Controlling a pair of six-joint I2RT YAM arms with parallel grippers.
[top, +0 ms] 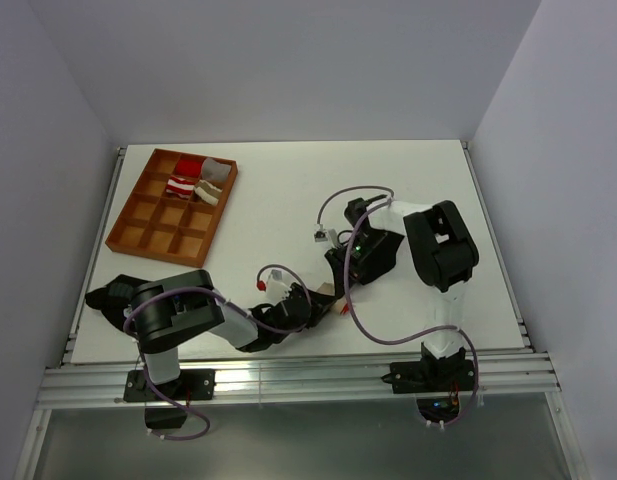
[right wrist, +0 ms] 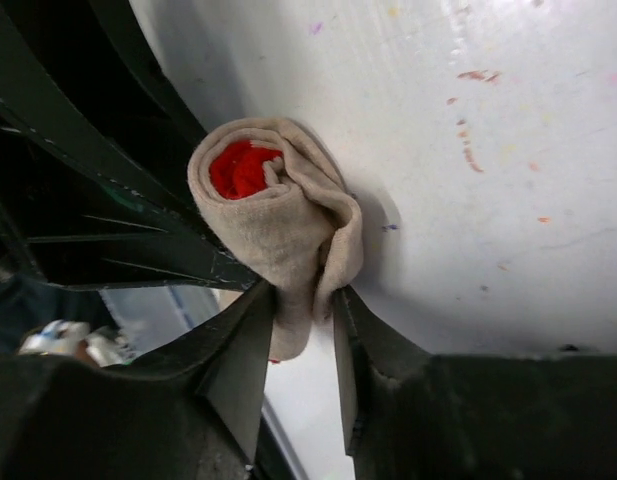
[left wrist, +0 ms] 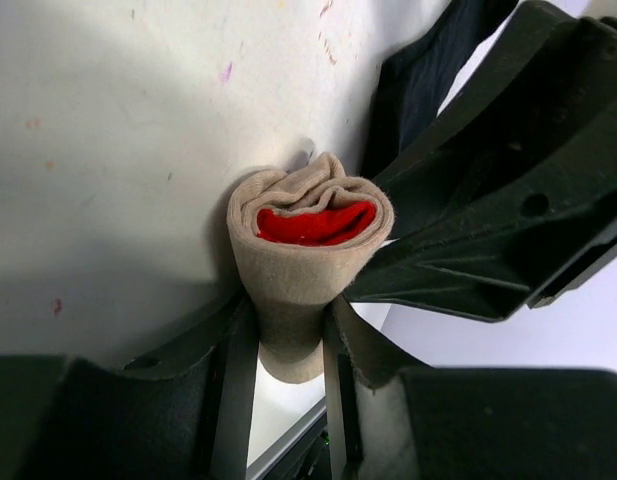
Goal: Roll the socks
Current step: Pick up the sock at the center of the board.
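A beige sock roll with a red inside (left wrist: 308, 255) shows in both wrist views (right wrist: 273, 215). In the top view only a sliver of it (top: 326, 292) shows between the two arms near the front of the table. My left gripper (left wrist: 285, 330) is shut on one end of the roll. My right gripper (right wrist: 306, 305) is opening on the other side of it. In the top view the left gripper (top: 313, 302) and right gripper (top: 340, 283) meet over the roll.
An orange-brown compartment tray (top: 148, 230) stands at the back left, with rolled socks (top: 198, 180) in its far compartments. A dark sock (top: 110, 293) lies at the table's left edge beside the left arm. The table's front rail (top: 288, 375) is close.
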